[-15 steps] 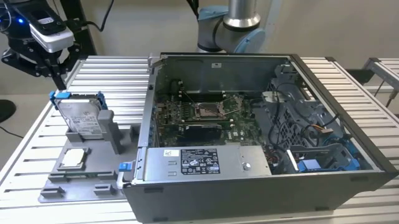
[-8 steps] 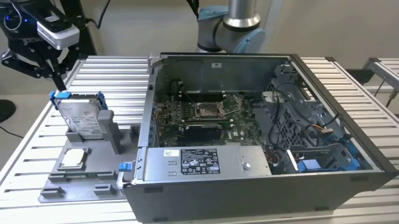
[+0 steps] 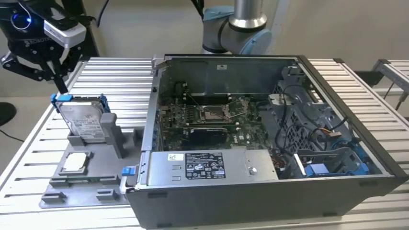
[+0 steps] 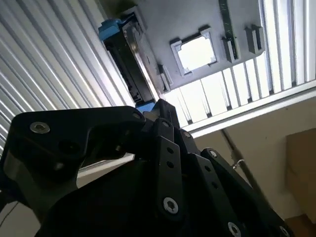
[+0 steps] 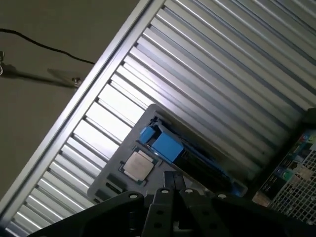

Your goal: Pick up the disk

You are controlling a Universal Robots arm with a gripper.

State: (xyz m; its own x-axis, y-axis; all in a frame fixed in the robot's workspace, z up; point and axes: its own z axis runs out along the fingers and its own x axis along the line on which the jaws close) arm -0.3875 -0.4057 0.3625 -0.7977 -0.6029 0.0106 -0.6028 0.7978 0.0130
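Watching the exterior view, I see the gripper (image 3: 62, 89) at the far end of the table (image 3: 28, 143), on the exterior view's left. Its fingers are drawn together with nothing between them, the tip right at the upper far corner of the disk (image 3: 83, 120). I cannot tell whether they touch. The disk stands on edge in a grey holder (image 3: 110, 134), left of the open computer case (image 3: 211, 201).

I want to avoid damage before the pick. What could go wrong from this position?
The tool sits right at the blue frame of the disk, which stands on edge in a grey holder; an off-centre descent might knock it sideways. If it slipped, it could land on the small chip near it.
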